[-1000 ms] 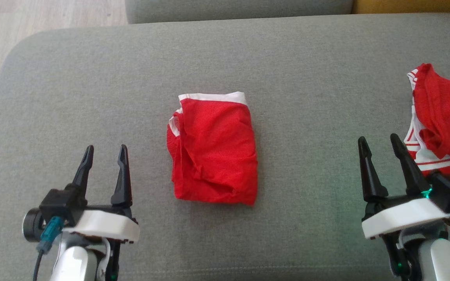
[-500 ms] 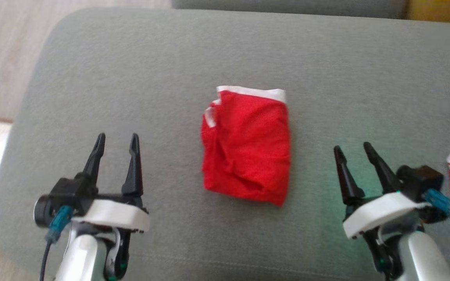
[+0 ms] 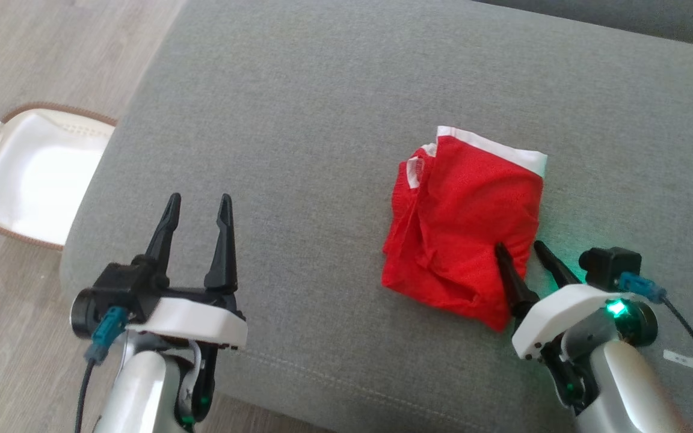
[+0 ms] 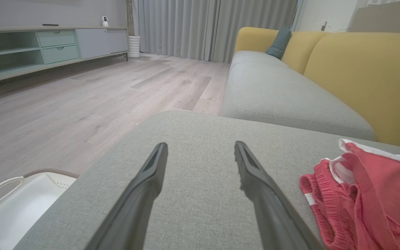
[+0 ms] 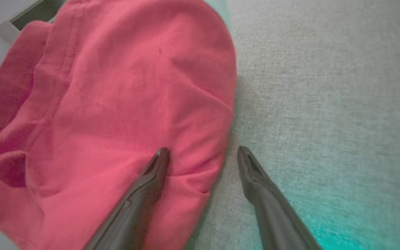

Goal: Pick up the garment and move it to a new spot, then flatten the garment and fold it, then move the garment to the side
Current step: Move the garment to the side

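The garment (image 3: 467,222), red shorts with a white waistband, lies folded on the grey sofa cushion (image 3: 322,120). It also shows at the right edge of the left wrist view as the garment (image 4: 363,194). My right gripper (image 3: 520,246) stands open at its near right corner, one finger over the red cloth and the other over bare cushion. In the right wrist view the garment (image 5: 109,104) lies under the left finger of the right gripper (image 5: 201,152). My left gripper (image 3: 199,201) hovers open over bare cushion, well to the left of the garment; the left gripper (image 4: 200,147) holds nothing.
A white basket (image 3: 33,174) with a brown rim and a handle stands on the wooden floor left of the cushion, also the basket (image 4: 16,208). The cushion's front edge runs close to both wrists. A yellow sofa back (image 4: 359,69) rises behind.
The camera has swung to the left, bringing the basket into view and the second red garment out. My right gripper has closed in on the garment's near right corner, still open.
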Robot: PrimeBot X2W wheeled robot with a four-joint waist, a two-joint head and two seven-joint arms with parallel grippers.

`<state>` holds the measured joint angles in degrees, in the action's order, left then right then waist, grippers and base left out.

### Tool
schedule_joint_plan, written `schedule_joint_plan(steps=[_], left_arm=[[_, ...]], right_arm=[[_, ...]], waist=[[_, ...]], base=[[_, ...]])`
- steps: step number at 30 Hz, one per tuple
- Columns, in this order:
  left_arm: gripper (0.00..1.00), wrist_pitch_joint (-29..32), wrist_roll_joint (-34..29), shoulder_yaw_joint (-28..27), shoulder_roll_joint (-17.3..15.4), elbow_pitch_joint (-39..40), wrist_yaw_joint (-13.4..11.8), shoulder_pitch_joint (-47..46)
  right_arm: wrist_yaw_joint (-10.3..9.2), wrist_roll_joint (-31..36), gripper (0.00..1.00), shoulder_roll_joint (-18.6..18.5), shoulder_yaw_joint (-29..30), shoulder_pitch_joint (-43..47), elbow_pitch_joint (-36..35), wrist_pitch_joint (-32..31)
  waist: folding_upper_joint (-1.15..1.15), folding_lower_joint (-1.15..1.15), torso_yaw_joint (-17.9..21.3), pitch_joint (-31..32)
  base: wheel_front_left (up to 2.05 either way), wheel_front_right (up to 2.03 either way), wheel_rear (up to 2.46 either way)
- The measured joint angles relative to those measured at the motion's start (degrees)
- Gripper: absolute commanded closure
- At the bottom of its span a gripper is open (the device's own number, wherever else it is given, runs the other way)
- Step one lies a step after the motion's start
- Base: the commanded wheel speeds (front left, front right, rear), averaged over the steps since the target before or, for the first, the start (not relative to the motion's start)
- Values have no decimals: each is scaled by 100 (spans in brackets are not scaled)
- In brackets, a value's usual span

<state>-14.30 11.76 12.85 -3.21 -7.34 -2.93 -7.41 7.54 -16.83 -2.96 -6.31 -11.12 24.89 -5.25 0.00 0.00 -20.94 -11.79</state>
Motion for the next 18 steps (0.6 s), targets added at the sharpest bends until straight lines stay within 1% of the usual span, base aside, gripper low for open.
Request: schedule_joint_plan(steps=[1, 2, 3, 4, 5, 8, 12, 14, 18], left_arm=[[0, 0, 0, 0, 3, 2, 0, 0], [0, 0, 0, 0, 9, 4, 0, 0], [0, 0, 0, 0, 15, 4, 0, 0], [0, 0, 0, 0, 15, 4, 0, 0], [0, 0, 0, 0, 20, 11, 0, 0], [0, 0, -1, -2, 31, 21, 0, 0], [0, -1, -1, -8, 41, 35, 0, 1], [0, -1, -10, -8, 42, 47, 43, 1], [0, -2, -67, -44, 44, 103, 41, 5]], right_arm=[[0, -32, 0, 0, 18, -34, 66, -12], [0, -52, 7, 0, 32, -73, 132, -80], [0, -63, 47, 0, 41, -127, 193, -145], [0, -63, 68, 0, 41, -127, 193, -145], [0, -78, 100, 0, 53, -175, 221, -192], [0, -134, 100, 0, 33, -254, 299, -328], [0, -125, 100, 0, -69, -253, 236, -354], [0, -33, 100, 1, -112, -235, 146, -369], [0, 244, 100, -9, -299, -210, -237, -435]], waist=[[0, 0, -30, -11], [0, 0, -51, -15], [0, 0, -61, -12], [0, 0, -61, -12], [0, 0, -62, -11], [0, 0, -47, -5], [0, 0, 37, 26], [0, 0, 110, 36], [0, 0, 361, 45]], base=[[0, 0, 0], [0, 0, 0], [0, 0, 0], [0, 0, 0], [0, 0, 0], [0, 0, 0], [0, 0, 0], [0, 0, 0], [0, 0, 0]])
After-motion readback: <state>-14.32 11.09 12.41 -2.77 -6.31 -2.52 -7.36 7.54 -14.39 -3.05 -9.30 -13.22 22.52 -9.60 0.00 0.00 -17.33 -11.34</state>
